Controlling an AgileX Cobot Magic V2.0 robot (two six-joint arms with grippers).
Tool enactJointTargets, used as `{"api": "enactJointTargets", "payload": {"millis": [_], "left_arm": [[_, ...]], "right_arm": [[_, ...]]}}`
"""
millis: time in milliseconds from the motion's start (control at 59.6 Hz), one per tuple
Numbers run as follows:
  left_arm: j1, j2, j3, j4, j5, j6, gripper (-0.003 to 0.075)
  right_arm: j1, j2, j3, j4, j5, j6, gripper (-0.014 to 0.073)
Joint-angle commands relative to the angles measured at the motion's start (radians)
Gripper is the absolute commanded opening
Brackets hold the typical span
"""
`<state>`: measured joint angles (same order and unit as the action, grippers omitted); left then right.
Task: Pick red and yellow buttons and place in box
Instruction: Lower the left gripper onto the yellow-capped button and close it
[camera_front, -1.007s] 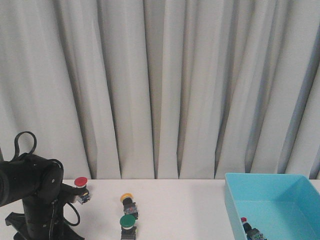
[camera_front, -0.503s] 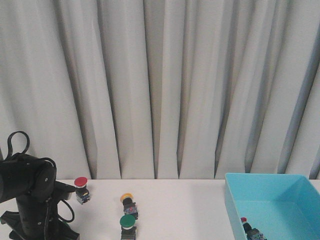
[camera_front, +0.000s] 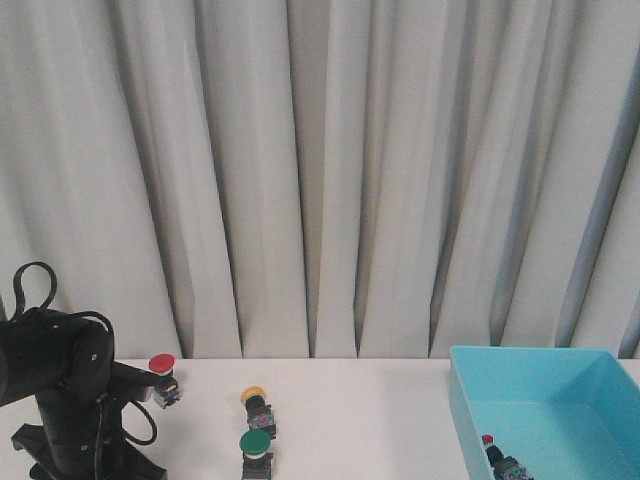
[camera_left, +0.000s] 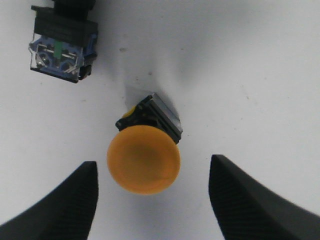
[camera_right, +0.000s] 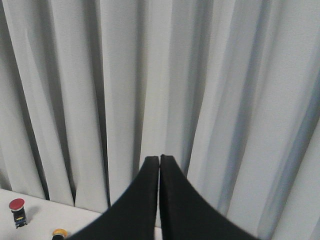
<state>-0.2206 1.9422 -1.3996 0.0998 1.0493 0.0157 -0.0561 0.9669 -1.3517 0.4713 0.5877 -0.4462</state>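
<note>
Since a moment ago our left arm (camera_front: 60, 400) has swung back slightly. Our left claw (camera_left: 152, 200) hangs wide over the yellow button (camera_left: 144, 157), fingers clear either side. Right claw (camera_right: 159, 165) is closed, empty. One red button (camera_front: 161, 366) waits on the surface; the box (camera_front: 540, 400) sits well apart, path open.

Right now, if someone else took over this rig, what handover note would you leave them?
Left gripper: open, fingers either side of a yellow button lying on the table, not closed on it.
Right gripper: shut, empty, pointing at the curtain.
Box: at the table's right, with one red button already inside.
On the table in the front view: a red button far left, a yellow button near centre, a green button in front of it.
Done: one red button boxed.
Left: grasp and box the yellows and the red; leave the green.
</note>
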Motion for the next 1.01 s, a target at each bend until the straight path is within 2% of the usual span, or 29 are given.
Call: {"api": "enactJointTargets", "payload": {"millis": [0, 990], "left_arm": [[-0.001, -0.047, -0.025, 0.012, -0.022, -0.016, 0.0450], [-0.001, 0.022, -0.027, 0.022, -0.049, -0.022, 0.0450]], "right_arm": [[-0.003, -0.012, -0.028, 0.024, -0.063, -0.007, -0.0008], [-0.003, -0.010, -0.026, 0.024, -0.060, -0.007, -0.0008]]}}
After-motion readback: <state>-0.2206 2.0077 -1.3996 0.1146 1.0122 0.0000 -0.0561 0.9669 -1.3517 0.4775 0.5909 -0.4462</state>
